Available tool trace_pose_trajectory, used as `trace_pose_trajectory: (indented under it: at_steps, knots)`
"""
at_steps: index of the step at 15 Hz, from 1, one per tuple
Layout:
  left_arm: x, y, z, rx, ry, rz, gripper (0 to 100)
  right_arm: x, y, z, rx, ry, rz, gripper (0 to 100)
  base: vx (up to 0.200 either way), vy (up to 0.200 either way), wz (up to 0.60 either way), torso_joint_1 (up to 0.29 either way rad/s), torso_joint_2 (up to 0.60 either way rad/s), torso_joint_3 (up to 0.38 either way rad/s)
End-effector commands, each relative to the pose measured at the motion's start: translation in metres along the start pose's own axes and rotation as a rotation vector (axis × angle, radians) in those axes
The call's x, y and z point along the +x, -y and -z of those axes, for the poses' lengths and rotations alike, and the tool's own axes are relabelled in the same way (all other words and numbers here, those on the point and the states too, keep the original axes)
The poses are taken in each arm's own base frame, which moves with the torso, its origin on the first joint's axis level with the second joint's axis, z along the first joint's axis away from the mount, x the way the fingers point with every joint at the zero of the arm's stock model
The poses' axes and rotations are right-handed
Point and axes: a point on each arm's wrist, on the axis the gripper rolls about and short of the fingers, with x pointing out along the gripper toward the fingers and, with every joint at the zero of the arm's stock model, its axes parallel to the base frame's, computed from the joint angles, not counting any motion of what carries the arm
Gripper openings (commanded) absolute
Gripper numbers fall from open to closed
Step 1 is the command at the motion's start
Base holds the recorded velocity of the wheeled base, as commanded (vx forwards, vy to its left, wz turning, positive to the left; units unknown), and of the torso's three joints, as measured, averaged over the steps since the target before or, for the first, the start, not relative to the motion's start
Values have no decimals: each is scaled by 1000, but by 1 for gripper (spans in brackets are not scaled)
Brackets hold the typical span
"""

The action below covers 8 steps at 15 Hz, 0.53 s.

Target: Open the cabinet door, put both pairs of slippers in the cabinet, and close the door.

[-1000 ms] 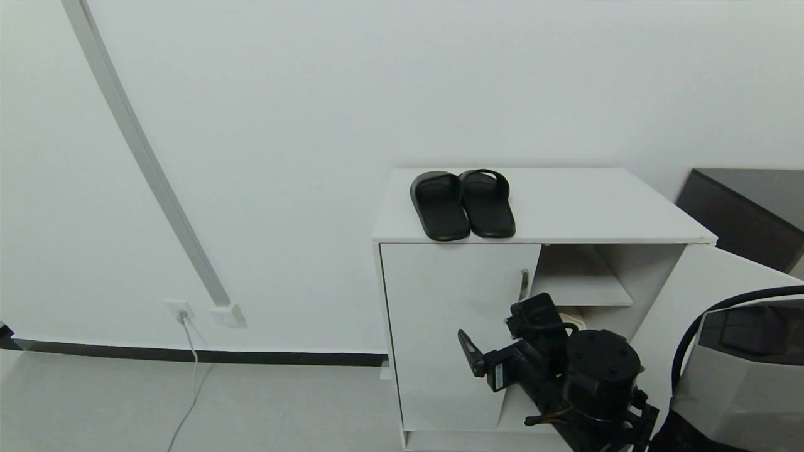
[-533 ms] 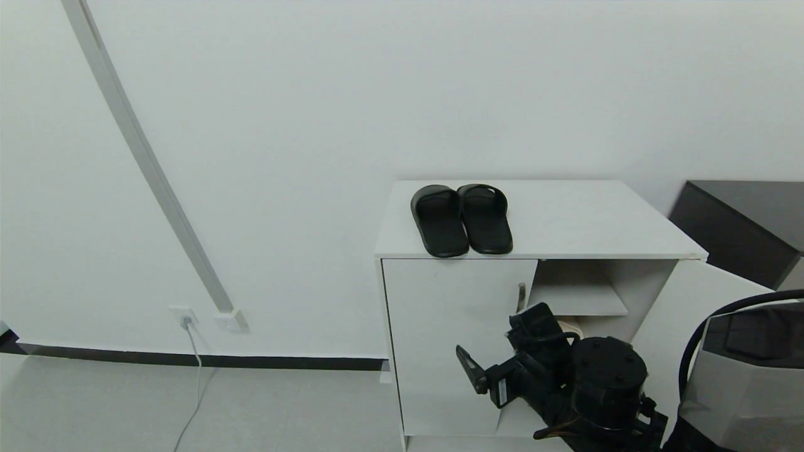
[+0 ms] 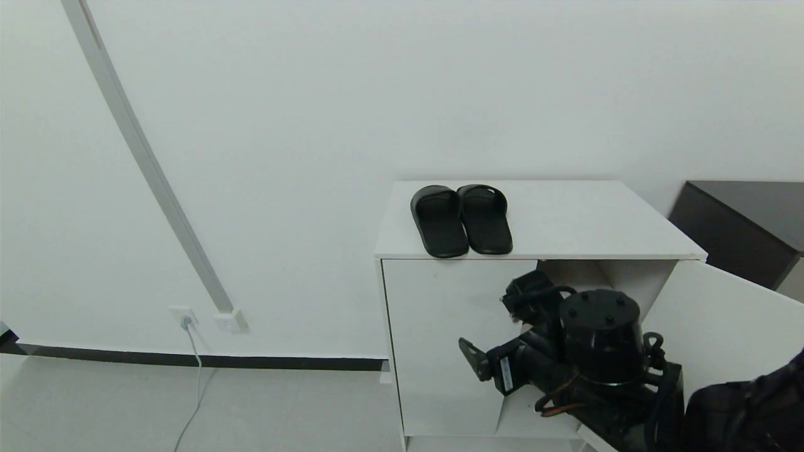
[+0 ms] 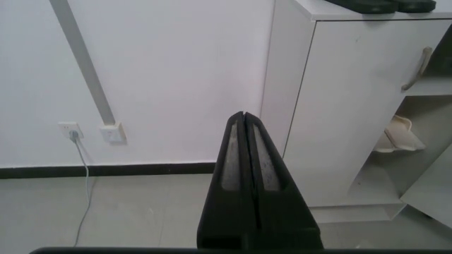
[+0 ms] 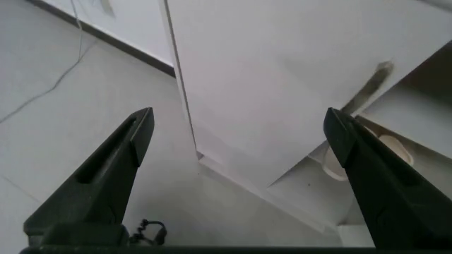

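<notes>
A pair of black slippers (image 3: 461, 220) lies side by side on top of the white cabinet (image 3: 565, 220), near its left front edge. The cabinet's left door (image 3: 440, 326) is closed and its right door (image 3: 722, 326) is swung open. My right gripper (image 3: 493, 351) hangs open and empty in front of the left door, near the handle (image 5: 371, 88). A cream slipper (image 5: 367, 152) rests on the lower shelf inside; the same cream slipper (image 4: 399, 134) appears from the left wrist. My left gripper (image 4: 244, 123) is shut and empty, low and left of the cabinet.
A dark piece of furniture (image 3: 741, 220) stands right of the cabinet. On the wall to the left run a slanted cable duct (image 3: 144, 163) and a socket (image 3: 182, 314) with a cable hanging to the floor. Bare floor lies left of the cabinet.
The head camera tilted early on, so the cabinet sits lower in the picture. Since then my right arm has risen in front of the opening, now covering the shelf and the handle.
</notes>
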Motion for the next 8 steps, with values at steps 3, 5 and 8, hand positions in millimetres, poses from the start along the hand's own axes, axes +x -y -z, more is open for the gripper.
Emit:
trace_pose_trajectory:
  at_steps: [3,5,8]
  knots:
    - [0,0,0,1,1,0,0,-18,-17,-106,177,96,91,100,0,0,0,0,0,0]
    - [0,0,0,3,-1,0,0,-12,-20,-136,224,84,166,100,0,0,0,0,0,0]
    - [0,0,0,5,1,0,0,4,-25,-130,231,59,238,100,0,0,0,0,0,0]
